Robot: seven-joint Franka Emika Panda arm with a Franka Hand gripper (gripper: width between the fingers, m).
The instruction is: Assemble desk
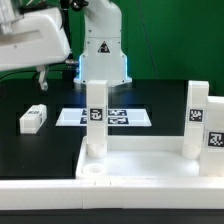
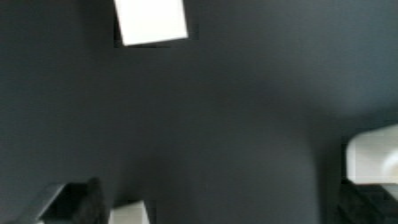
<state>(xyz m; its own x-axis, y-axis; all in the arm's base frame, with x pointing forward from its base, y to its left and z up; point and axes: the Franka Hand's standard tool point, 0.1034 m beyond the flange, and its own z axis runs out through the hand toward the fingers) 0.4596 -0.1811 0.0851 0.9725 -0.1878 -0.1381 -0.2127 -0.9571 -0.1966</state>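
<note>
The white desk tabletop (image 1: 140, 160) lies across the front of the exterior view, rim up. Three white tagged legs stand upright in it: one near its left corner (image 1: 96, 118), two at the right (image 1: 195, 118) (image 1: 215, 132). A loose leg (image 1: 33, 119) lies flat on the black table at the exterior view's left. My gripper (image 1: 42, 80) hangs open above and just behind that leg, with nothing between its fingers. In the wrist view the loose leg (image 2: 151, 20) shows ahead of my gripper (image 2: 222, 212), well clear of the dark fingers (image 2: 71, 205).
The marker board (image 1: 125, 117) lies flat behind the tabletop, in front of the robot's base (image 1: 101, 55). A white shape (image 2: 374, 160) enters the wrist view at its edge; I cannot tell what it is.
</note>
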